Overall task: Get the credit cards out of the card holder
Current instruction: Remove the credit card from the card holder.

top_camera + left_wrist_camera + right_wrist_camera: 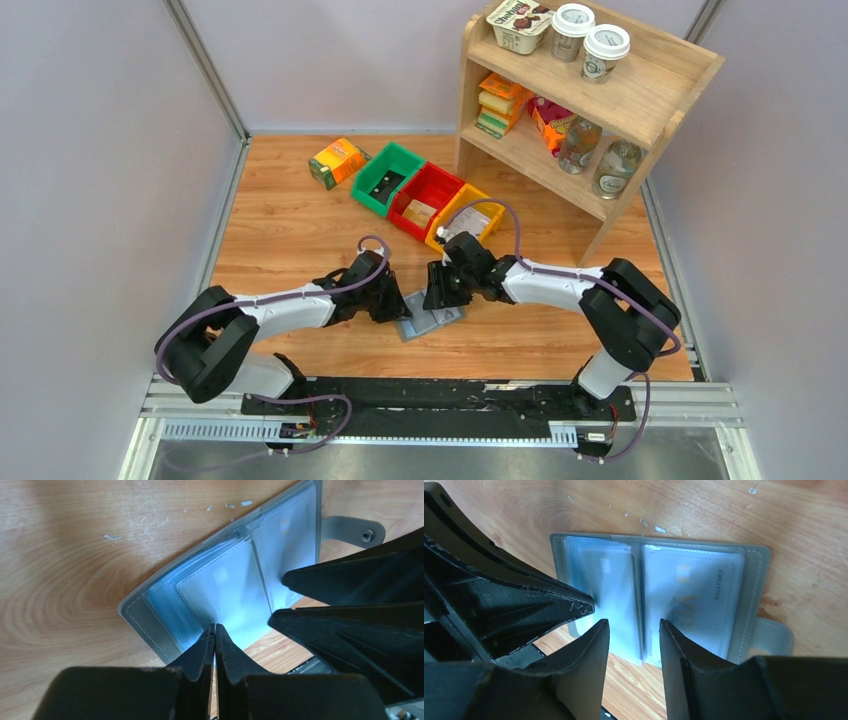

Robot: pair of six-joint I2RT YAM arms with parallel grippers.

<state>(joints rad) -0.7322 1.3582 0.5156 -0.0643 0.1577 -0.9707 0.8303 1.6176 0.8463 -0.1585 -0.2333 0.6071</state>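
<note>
**Card holder lies open between two arms**

On the table, it sits at 4 o'clock from the left gripper and at 6 o'clock from the right gripper. The left jaws are clenched at its edge; whether they pinch a sleeve is unclear. The right jaws stand released over the fold, with a credit card pocketed at 1 o'clock.

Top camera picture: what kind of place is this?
Probably a robot test booth: plain grey walls around a wooden table, two arms bolted at its edge, and a small shelf of groceries.
</note>
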